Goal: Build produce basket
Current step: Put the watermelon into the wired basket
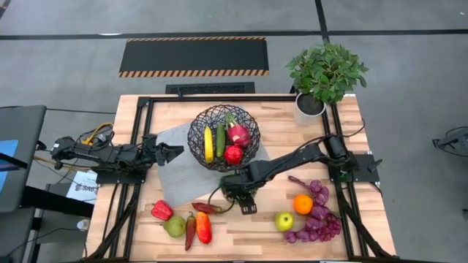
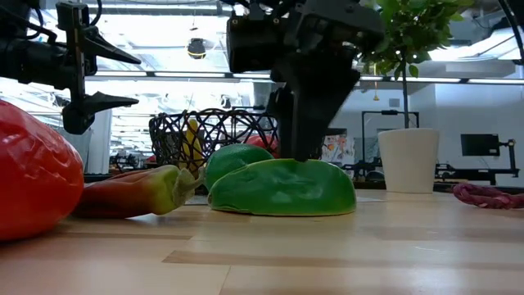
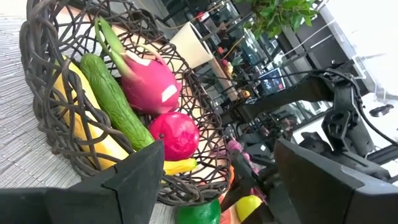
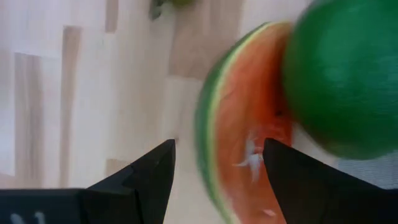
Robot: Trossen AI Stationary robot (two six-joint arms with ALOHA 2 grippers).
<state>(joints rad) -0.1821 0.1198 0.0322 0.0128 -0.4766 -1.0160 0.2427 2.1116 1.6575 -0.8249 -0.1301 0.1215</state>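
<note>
The black wire basket [image 1: 223,136] stands on a grey mat and holds a banana, a cucumber [image 3: 115,102], a dragon fruit [image 3: 149,84] and a red apple [image 3: 176,134]. A watermelon slice [image 2: 282,187] lies on the table on one cut face, the other up, with a lime [image 2: 236,160] just behind it. My right gripper [image 4: 217,168] is open and points down over the slice, whose rind edge [image 4: 205,143] lies between the fingers. My left gripper [image 1: 172,152] hovers open to the left of the basket, above the mat. My right gripper comes at the watermelon slice from above, and a fingertip [image 2: 307,152] reaches down to the top of the rind. I cannot tell whether it touches the slice. The slice lies flat on the table.
Red peppers, chillies and a pear [image 1: 174,226] lie near the table's near-left edge. A green apple [image 1: 284,220], an orange [image 1: 303,204] and purple grapes [image 1: 318,217] lie near-right. A potted plant [image 1: 325,73] stands at the far-right corner. A black frame borders the table.
</note>
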